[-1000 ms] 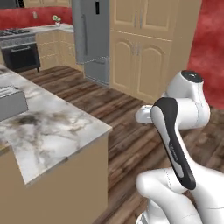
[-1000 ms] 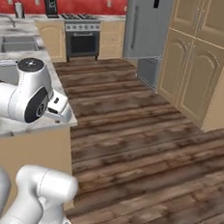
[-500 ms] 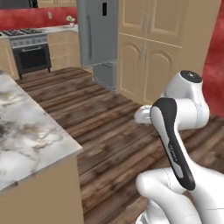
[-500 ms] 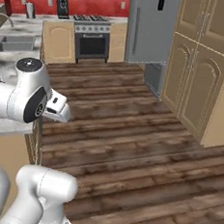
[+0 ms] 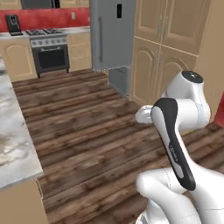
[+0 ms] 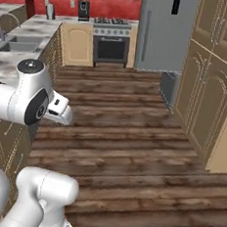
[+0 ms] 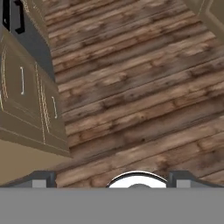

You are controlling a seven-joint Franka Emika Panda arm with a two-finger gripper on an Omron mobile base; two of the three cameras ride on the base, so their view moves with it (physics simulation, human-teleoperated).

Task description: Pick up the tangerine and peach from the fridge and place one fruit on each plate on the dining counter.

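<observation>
A white robot arm (image 5: 177,131) stands folded at near right on a dark wood floor (image 5: 83,127), facing the open grey fridge (image 5: 111,35) at the far wall, a stove (image 5: 50,50) to its left, tan cupboards (image 5: 168,52) to its right, and a marbled counter (image 5: 13,140) at near left.

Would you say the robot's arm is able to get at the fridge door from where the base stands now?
Probably not yet. The fridge stands open at the far end of the wooden floor, and the arm is folded close over its base, with a long stretch of open floor between them. Nothing blocks the way.
</observation>
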